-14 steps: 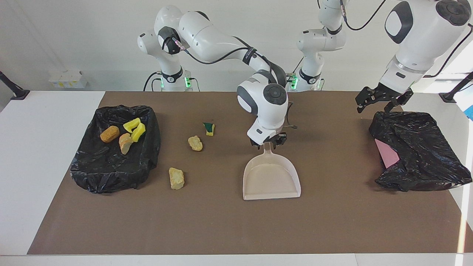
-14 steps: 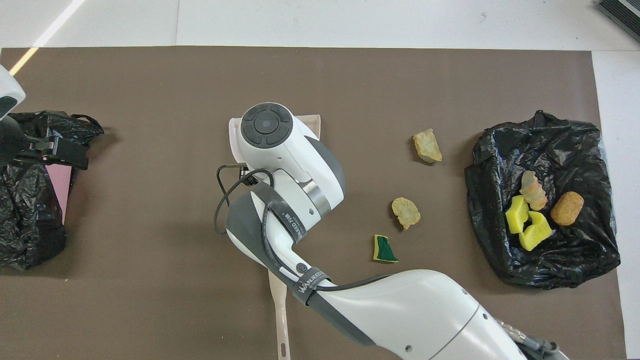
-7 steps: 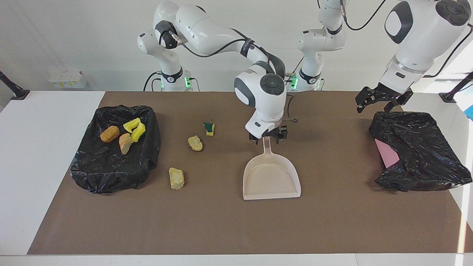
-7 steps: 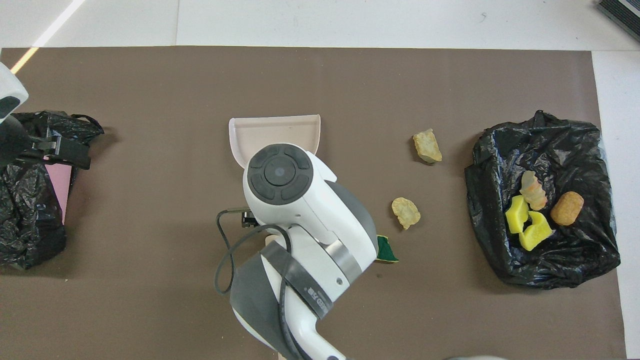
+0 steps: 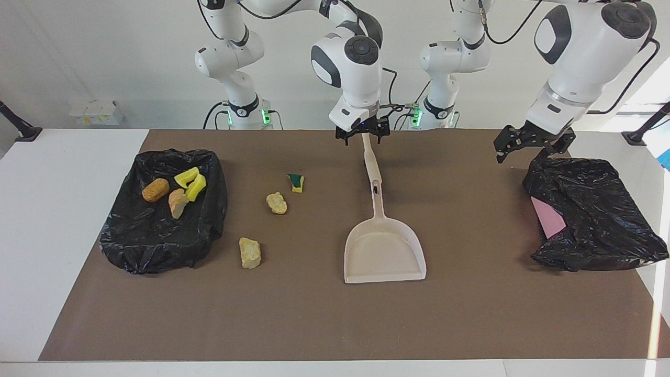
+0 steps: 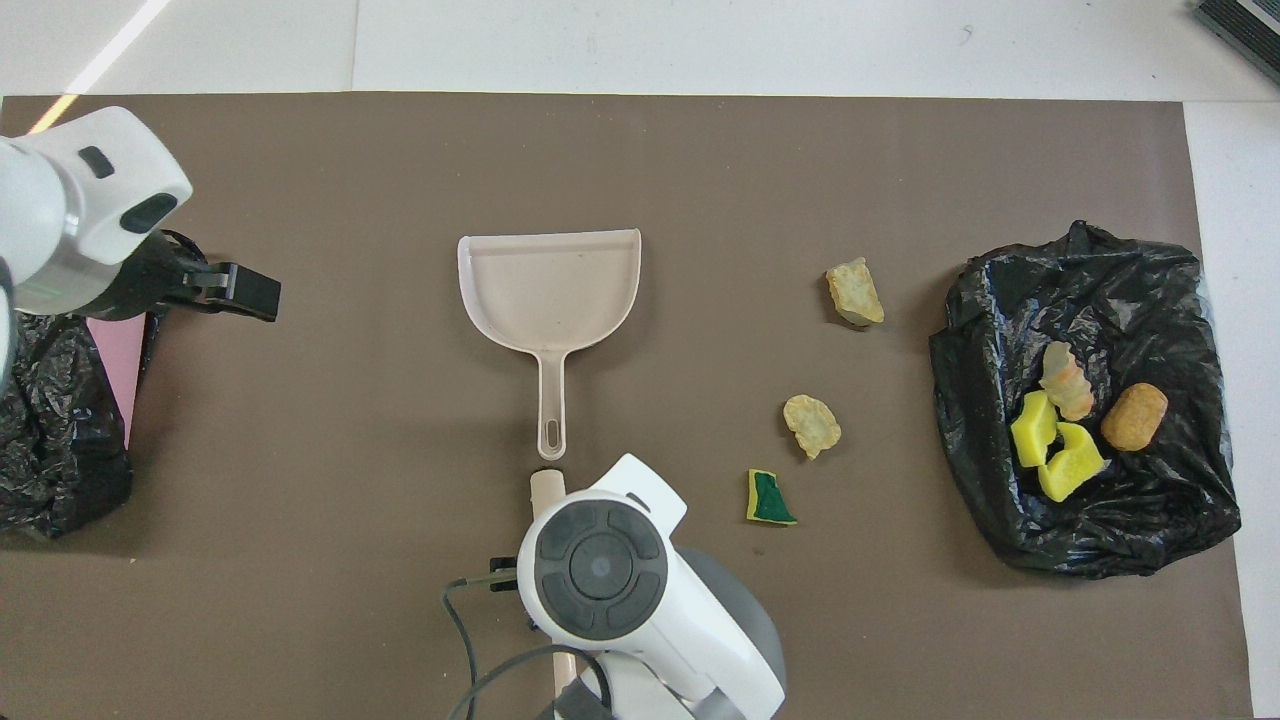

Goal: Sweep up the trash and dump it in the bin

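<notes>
Foam trash (image 5: 250,253): three scraps loose on desk (image 5: 471,314), four in black bag (image 5: 157,241). My right hand (image 5: 362,134) wide over brush handle; left hand (image 5: 528,146) wide.

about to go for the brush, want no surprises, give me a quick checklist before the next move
1. Right gripper open over brush: ok.
2. Brush gripped: not ok, jaws open; contact cannot tell.
3. Dustpan flat on mat, empty, mouth away from robots: ok.
4. Loose scraps off the mat: not ok, three there, between dustpan and bin.
5. Bin open, four binned scraps inside: ok.
6. Left gripper open, moving out from over other bag, clear of dustpan: ok.
</notes>
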